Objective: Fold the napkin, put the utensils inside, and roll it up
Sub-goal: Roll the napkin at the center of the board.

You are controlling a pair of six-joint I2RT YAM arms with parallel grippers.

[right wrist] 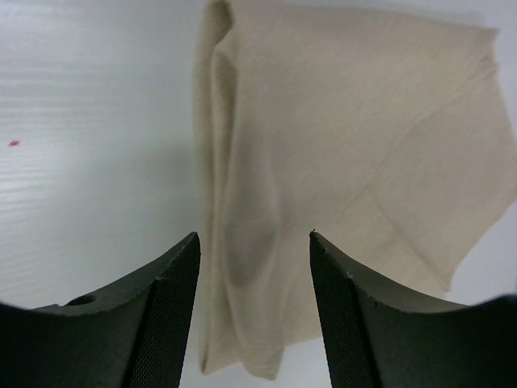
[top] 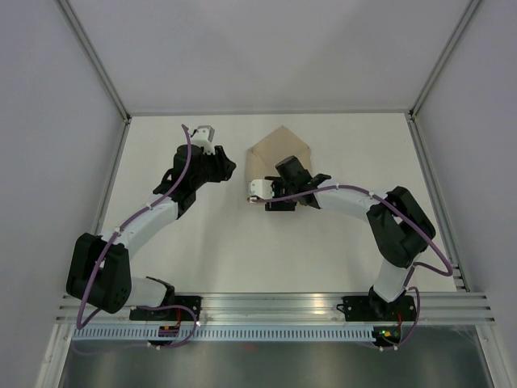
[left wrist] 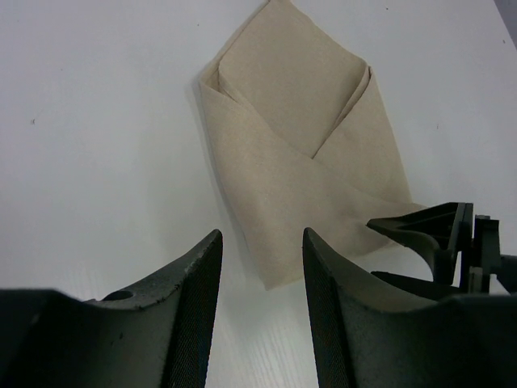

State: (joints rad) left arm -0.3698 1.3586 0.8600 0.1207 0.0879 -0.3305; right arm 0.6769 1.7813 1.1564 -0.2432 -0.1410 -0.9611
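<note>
Pale counter point(top: 242, 259), seen from above, with both arms reaching out from the near edge. Napkin point(top: 279, 149) flat on the far middle of that counter, folded envelope-fashion into a pointed packet, peak away from the bases, long axis running near to far.

Right arm point(top: 347, 198) bent in from the right, its jaws hanging directly above the packet's near left part, parted wide and gripping nothing, cloth visible in the gap. Left arm point(top: 153, 214) held just off the packet's left side, jaws likewise parted and empty (a corner of the packet showing between them in the left wrist view), aimed at the nearest corner but clear of the cloth. Right jaws therefore the nearer pair by a clear margin.

Decisive relation: doubled fold ridge point(right wrist: 242, 202) along the packet's near edge, lying lengthwise in the right wrist view and passing straight between the two right fingers, so placed as to be pinched across, not along, on closing.

Fork not visible in any view; whether tucked under a flap or absent, impossible to tell. Judged stage: folding done, rolling not yet begun, probably to start at this ridge with a descent of the right jaws.
</note>
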